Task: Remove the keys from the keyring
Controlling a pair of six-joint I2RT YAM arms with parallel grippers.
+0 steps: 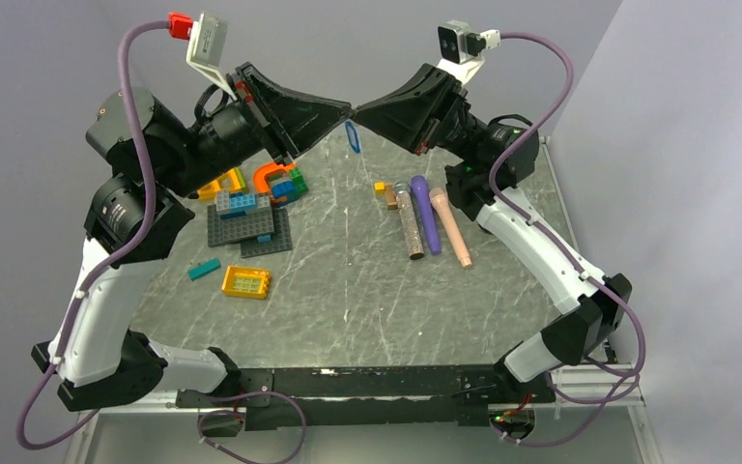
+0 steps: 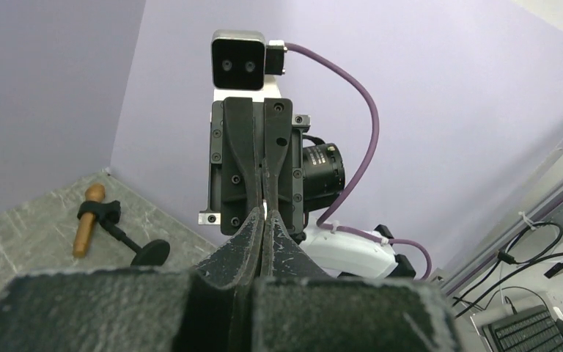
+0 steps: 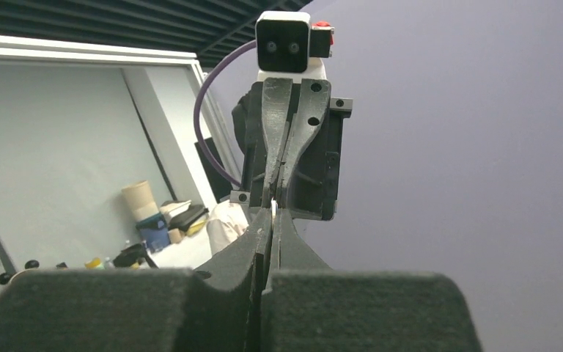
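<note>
Keyring (image 1: pixel 352 135): a small blue loop, hung in the air just under the point where the two claws meet, high over the far middle of the table (image 1: pixel 348 290).
Left gripper (image 1: pixel 344 113): seen closed tight, fingers pressed flat together; nothing bulky is held.
Right gripper (image 1: pixel 360 110): likewise closed, set tip to tip against the left one.
Hold: the loop appears to be hung from that pinch, but which claw has it cannot be told (a thin bright sliver (image 3: pixel 273 210) is seen between the tips in the right wrist view, perhaps metal).
Keys: none can be made out.
Risk, slip: so little is gripped that a sideways pull could let the loop be lost.
Risk, fall: a dropped loop would likely land flat on the stone, near the bricks (image 1: pixel 251 217) or tubes (image 1: pixel 430 217) — hard to be picked up again.
Risk, clash: the tips could be knocked askew if pushed closer.
</note>
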